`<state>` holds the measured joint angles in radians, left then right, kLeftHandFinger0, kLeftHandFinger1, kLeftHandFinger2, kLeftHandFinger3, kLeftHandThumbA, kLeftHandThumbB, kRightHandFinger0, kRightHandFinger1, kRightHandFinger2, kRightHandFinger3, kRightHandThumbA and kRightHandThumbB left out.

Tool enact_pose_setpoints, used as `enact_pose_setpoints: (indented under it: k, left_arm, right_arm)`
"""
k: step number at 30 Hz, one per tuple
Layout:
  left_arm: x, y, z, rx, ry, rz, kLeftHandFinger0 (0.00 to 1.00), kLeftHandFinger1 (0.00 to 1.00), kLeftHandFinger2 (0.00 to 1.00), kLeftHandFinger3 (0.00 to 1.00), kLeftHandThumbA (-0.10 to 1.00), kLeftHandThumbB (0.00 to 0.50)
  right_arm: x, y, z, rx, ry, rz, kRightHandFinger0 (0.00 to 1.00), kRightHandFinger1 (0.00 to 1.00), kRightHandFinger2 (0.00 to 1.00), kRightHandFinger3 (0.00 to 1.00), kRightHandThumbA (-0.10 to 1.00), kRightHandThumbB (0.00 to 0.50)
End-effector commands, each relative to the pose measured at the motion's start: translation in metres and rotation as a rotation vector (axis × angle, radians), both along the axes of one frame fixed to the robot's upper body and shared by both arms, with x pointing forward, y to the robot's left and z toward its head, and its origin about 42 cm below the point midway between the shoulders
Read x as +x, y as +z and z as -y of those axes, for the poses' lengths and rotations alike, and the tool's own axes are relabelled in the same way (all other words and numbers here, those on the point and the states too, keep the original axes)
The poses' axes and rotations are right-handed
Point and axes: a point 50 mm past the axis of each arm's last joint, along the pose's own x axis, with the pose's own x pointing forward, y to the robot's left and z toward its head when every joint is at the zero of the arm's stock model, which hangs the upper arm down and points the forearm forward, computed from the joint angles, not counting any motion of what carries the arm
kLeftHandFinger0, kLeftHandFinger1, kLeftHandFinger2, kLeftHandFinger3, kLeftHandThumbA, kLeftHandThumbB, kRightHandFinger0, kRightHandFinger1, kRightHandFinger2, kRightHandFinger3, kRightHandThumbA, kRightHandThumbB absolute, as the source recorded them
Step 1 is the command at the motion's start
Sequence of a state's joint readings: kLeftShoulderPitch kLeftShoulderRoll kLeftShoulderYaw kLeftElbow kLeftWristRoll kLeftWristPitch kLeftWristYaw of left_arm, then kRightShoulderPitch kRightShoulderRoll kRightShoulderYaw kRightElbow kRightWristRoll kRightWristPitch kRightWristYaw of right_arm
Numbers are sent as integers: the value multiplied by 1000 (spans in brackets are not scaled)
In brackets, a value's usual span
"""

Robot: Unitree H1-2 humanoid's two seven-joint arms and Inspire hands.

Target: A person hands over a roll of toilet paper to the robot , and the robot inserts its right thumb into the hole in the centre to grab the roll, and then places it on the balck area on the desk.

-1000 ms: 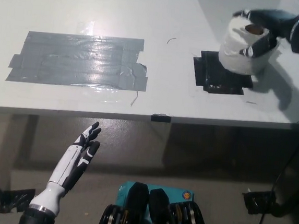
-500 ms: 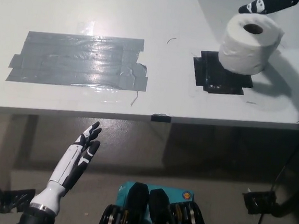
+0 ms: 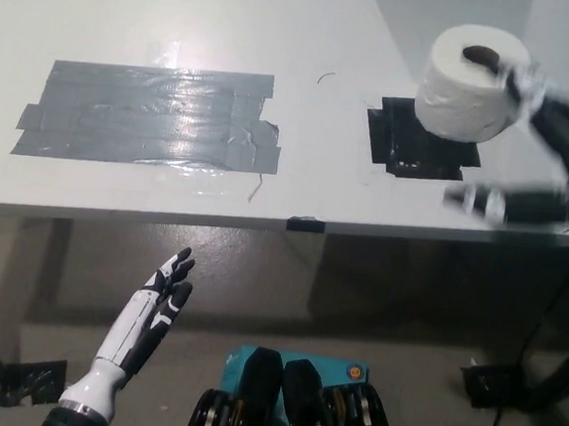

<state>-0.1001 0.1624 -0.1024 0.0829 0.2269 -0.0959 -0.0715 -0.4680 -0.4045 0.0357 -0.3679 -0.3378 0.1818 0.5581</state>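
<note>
- Lower left, below the desk edge: the white left hand [image 3: 154, 301] rests in the air, palm open, fingers straight and slightly spread, holding nothing.
- On the white desk [image 3: 310, 36], left of centre: a broad patch of grey tape [image 3: 149, 113], shiny under the light, its strips overlapping.
- At the desk's front edge, near the middle: a small piece of black tape.
- Right of centre: the black area [image 3: 402, 144], a dark square taped to the desktop.
- On that square's far right part stands the roll [image 3: 470, 82], upright, its hole facing up, overhanging the square toward the right.
- Far right: the black right hand [image 3: 539, 156] is just beside the roll, blurred by motion; its fingers are spread wide and it holds nothing. Whether it touches the roll cannot be told.
</note>
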Motion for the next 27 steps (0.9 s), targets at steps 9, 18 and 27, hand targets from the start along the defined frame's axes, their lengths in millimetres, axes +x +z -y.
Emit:
enact_pose_setpoints:
  k: [9,18,27]
  left_arm:
    - [-27,-17,4,-36,-16,-9,1000,1000,1000,1000,1000,164]
    - [-29,-22,4,-16,-33,-29,1000,1000,1000,1000,1000,190]
    - [-28,-20,3,-12,-28,-15,1000,1000,1000,1000,1000,193]
  right_arm:
    - [-118,-144,10,584,-125,-207,1000,1000,1000,1000,920,292]
    - [-116,-228,6,620,-258,-359,1000,1000,1000,1000,934,316]
    - [-116,-243,6,599,-251,-372,1000,1000,1000,1000,917,315]
